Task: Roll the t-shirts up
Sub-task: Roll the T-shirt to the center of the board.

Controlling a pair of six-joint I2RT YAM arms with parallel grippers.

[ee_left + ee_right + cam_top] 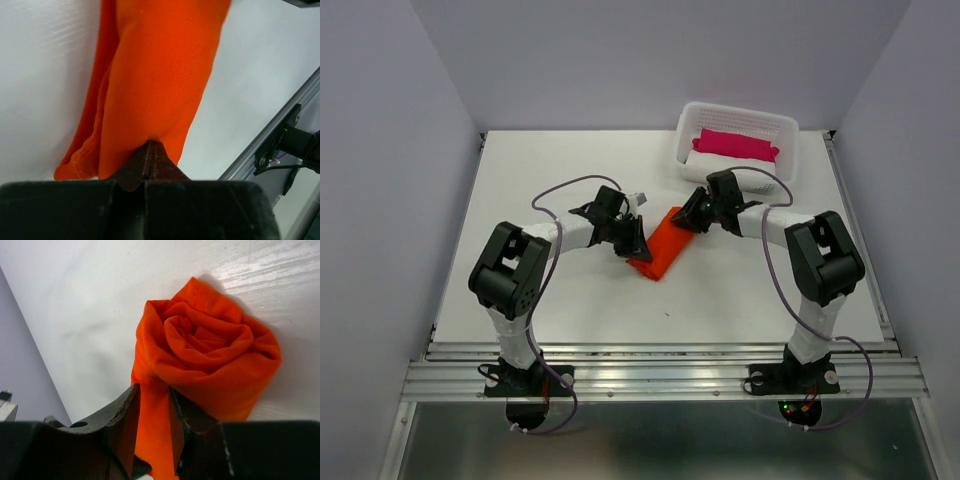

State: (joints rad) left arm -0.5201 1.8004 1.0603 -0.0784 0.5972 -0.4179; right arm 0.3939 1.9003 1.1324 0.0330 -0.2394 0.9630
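Note:
The orange-red t-shirt (658,250) lies on the table as a rolled bundle running diagonally between my two grippers. My left gripper (632,238) is at its left side. In the left wrist view its jaws are pressed together with the tips (151,146) pinching into the t-shirt (155,75) at the near edge. My right gripper (693,214) is at the far right end of the roll. In the right wrist view the spiral end of the t-shirt (210,355) faces the camera, and the right gripper (152,390) is part open with a flap of cloth between its fingers.
A white perforated basket (760,122) stands at the back right and holds a rolled magenta garment (735,144) on something white. The table's metal rail (280,130) shows in the left wrist view. Grey walls enclose the table on three sides.

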